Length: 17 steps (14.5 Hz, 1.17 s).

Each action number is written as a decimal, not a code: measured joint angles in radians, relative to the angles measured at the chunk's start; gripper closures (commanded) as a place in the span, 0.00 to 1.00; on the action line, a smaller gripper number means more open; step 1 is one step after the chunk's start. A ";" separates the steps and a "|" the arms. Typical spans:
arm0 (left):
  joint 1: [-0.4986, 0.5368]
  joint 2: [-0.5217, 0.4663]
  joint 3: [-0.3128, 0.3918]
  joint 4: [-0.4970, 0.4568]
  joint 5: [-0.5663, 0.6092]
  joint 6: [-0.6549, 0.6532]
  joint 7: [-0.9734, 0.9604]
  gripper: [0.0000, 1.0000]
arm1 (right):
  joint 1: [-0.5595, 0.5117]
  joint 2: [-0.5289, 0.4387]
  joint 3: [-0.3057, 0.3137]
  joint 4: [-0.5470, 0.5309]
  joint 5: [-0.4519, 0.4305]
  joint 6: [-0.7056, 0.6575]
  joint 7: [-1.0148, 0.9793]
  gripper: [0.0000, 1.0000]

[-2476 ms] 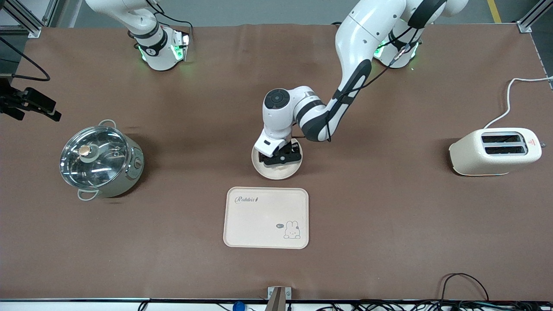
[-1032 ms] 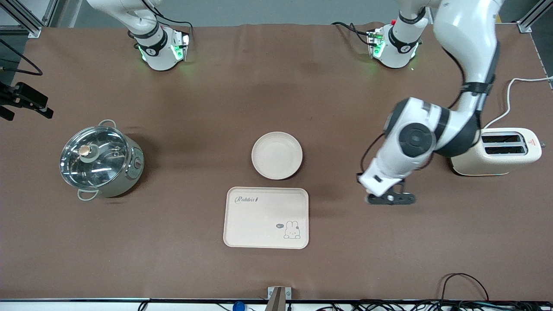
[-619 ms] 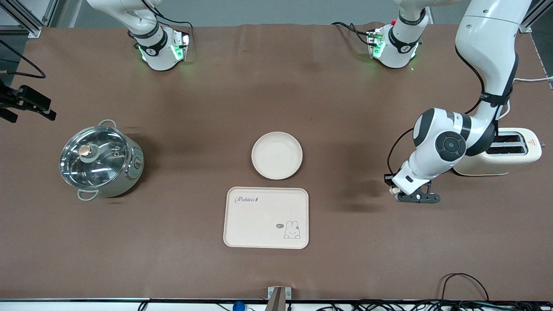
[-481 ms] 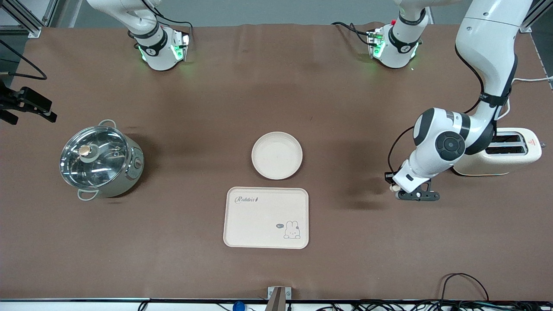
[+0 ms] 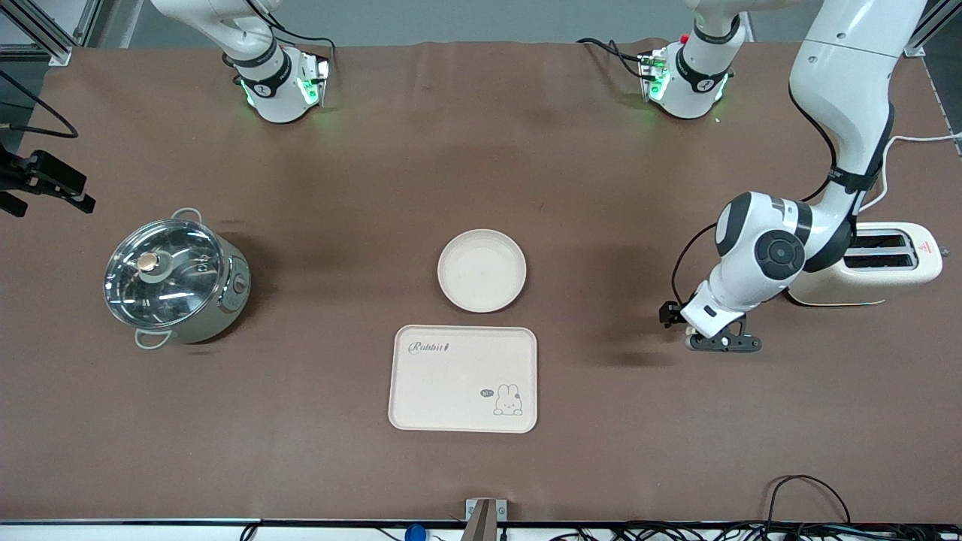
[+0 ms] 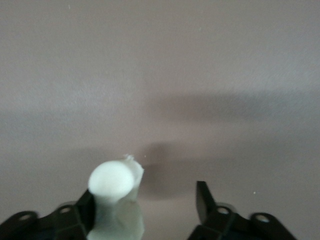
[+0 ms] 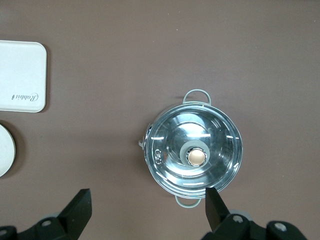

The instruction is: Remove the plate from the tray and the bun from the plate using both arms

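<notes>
Front view: the plate [image 5: 482, 270] is a round, plain cream-white dish with a raised rim. It sits on the brown table [image 5: 481, 466], just beside the tray [image 5: 463, 379] and farther from the front camera than it. The tray carries the word "Rabbit" and a small rabbit drawing with a tiny speech bubble I cannot read. The pot [image 5: 175, 279] with a glass lid stands well apart from the tray, toward the right arm's end of the table. The toaster [image 5: 864, 263] stands toward the left arm's end, with a red warning triangle on top. The left gripper [image 5: 714, 340] is low over bare table between tray and toaster, nearer the toaster. The bun does not show clearly here. The right gripper [image 5: 41, 184] shows at the picture's edge, up near the pot.

Left wrist view: the bun [image 6: 114, 182] is a pale cream lump with a rounded end and a small ragged edge. It lies against one of the fingers [image 6: 86, 210]. The other finger stands apart from it with a clear gap, so the jaws are spread; whether the bun rests on the table or on the finger is unclear.

Right wrist view: the right gripper [image 7: 145, 210] hangs over the pot [image 7: 194, 152], jaws wide apart and holding nothing. "Rabbit" reads on the tray [image 7: 22, 76]; a sliver of the plate [image 7: 5, 150] shows beside it.
</notes>
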 measured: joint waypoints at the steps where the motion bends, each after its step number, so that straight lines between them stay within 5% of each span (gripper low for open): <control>1: 0.000 -0.003 0.000 0.011 0.000 -0.007 0.000 0.00 | 0.000 0.000 0.000 0.001 0.000 0.000 0.000 0.00; 10: 0.001 -0.081 -0.025 0.207 -0.001 -0.306 0.000 0.00 | 0.000 0.000 0.000 0.004 0.000 0.000 0.000 0.00; 15: -0.009 -0.252 -0.028 0.304 -0.030 -0.565 0.007 0.00 | -0.001 0.000 -0.002 0.011 0.000 0.000 0.000 0.00; 17: -0.055 -0.333 0.036 0.330 -0.083 -0.676 0.027 0.00 | -0.001 0.000 -0.003 0.012 0.000 0.000 0.000 0.00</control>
